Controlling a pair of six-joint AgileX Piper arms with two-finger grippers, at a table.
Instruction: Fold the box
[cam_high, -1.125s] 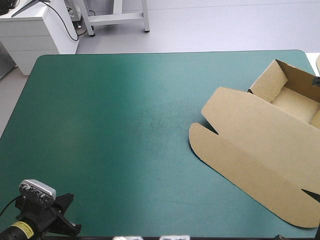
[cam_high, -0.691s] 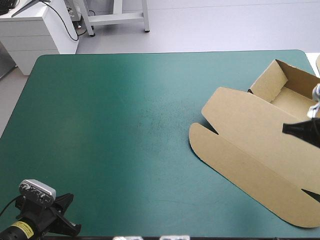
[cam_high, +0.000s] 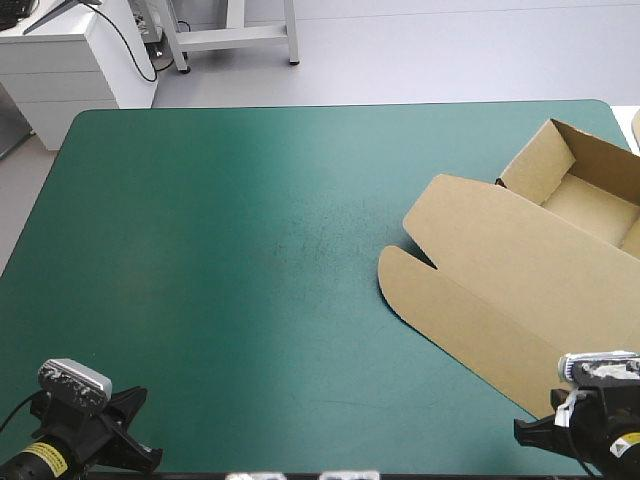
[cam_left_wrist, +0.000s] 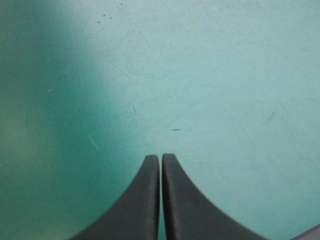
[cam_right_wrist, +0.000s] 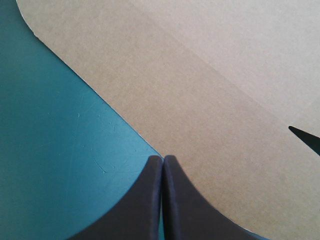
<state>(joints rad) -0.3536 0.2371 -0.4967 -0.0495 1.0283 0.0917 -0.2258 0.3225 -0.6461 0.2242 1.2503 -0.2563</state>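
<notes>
The table (cam_high: 200, 300) wears a teal-green cover (cam_high: 180, 200) that fills most of the high view, and its 2 far corners are rounded. Near the middle of the cover lies a patch of faint scuffs (cam_high: 312, 240). The cover looks darker toward the left edge and lighter in a band further right. Close up, the left wrist view shows fine scratches and 2 short dark marks (cam_left_wrist: 176, 129); the right wrist view shows thin pale scratches (cam_right_wrist: 100, 166). Past the far right corner a small pale shape (cam_high: 636, 122) is cut off, unidentifiable.
</notes>
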